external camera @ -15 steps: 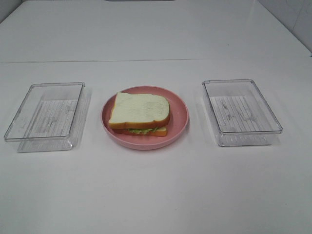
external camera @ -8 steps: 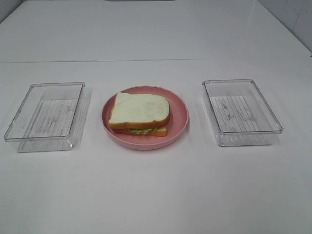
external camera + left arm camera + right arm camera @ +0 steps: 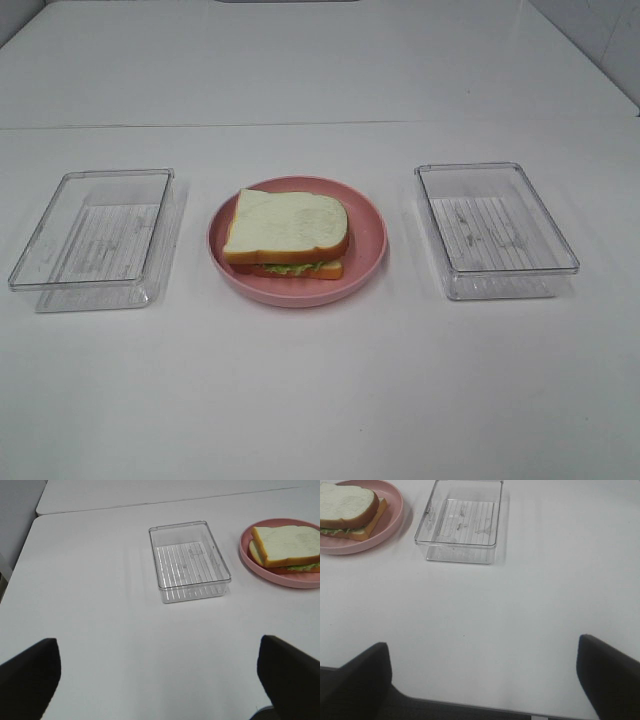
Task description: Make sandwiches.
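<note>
One assembled sandwich (image 3: 288,232) lies on the pink round plate (image 3: 368,228) at the table's middle: white bread with an orange-brown crust on top, green lettuce showing at its front edge, another slice beneath. The left wrist view has the sandwich (image 3: 285,550) far off, and my left gripper (image 3: 160,680) stands open over bare table, nothing between its dark fingertips (image 3: 30,675). My right gripper (image 3: 485,680) is likewise open and empty near the table's front edge, well away from the sandwich (image 3: 347,510). Neither gripper appears in the exterior high view.
An empty clear plastic tray (image 3: 95,240) sits left of the plate, and a second empty clear tray (image 3: 495,230) sits to its right. Both stand apart from the plate. The white table's front edge (image 3: 470,704) runs just before the right gripper.
</note>
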